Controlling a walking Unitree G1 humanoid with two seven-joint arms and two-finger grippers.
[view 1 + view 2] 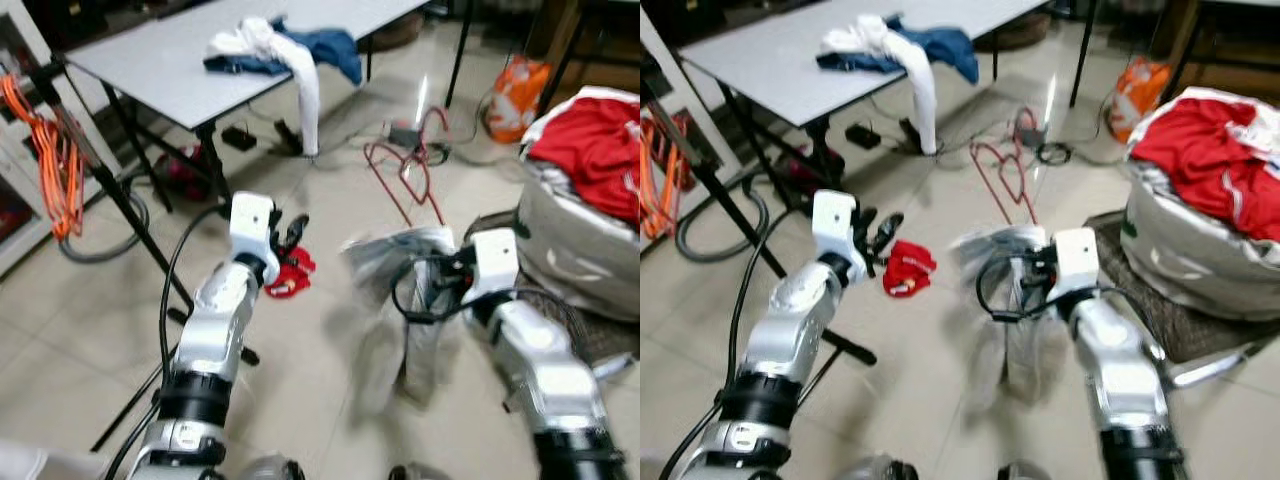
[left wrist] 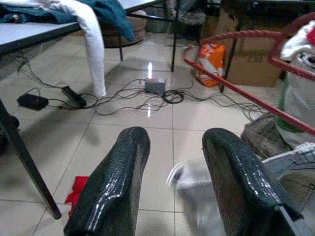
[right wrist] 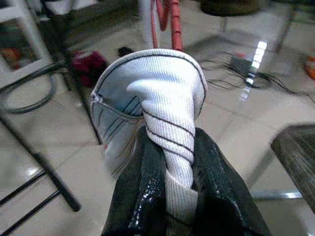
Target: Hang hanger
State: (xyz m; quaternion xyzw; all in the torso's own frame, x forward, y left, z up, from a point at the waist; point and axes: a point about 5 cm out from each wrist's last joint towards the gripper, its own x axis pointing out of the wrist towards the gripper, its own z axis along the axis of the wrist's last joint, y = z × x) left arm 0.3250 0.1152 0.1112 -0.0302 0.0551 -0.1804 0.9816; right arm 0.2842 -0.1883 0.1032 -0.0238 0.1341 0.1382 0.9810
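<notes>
Hanger [image 1: 405, 175], made of red wire, stood over the tiled floor [image 1: 300, 330] between the grey table [image 1: 150, 60] and the two arms, and it seemed to be joined to the pale striped garment [image 3: 157, 103] that the right gripper [image 3: 172, 196] held up; in the right wrist view red bars rose just behind the cloth, but I could not tell whether the hanger was already inside the garment. The right gripper had its two black fingers [image 3: 142, 196] closed tight on a twisted fold of this cloth, probably so that garment and hanger could be carried as one piece. The rest of the garment hung down blurred below the gripper, toward the floor. The left gripper [image 2: 172, 182] was spread wide and held nothing; it pointed forward over the floor, with the garment's edge just beside one finger, perhaps ready to support the load. A small red cloth [image 1: 290, 272] lay on the tiles near the left arm. Further out, white and blue clothes [image 1: 285, 45] lay on the table, one white piece hanging over its edge, a big bag with red clothing [image 1: 590, 140] stood at the right, and an orange cable [image 1: 50, 150] hung at the left. I judged that the hanging itself was not yet done.
</notes>
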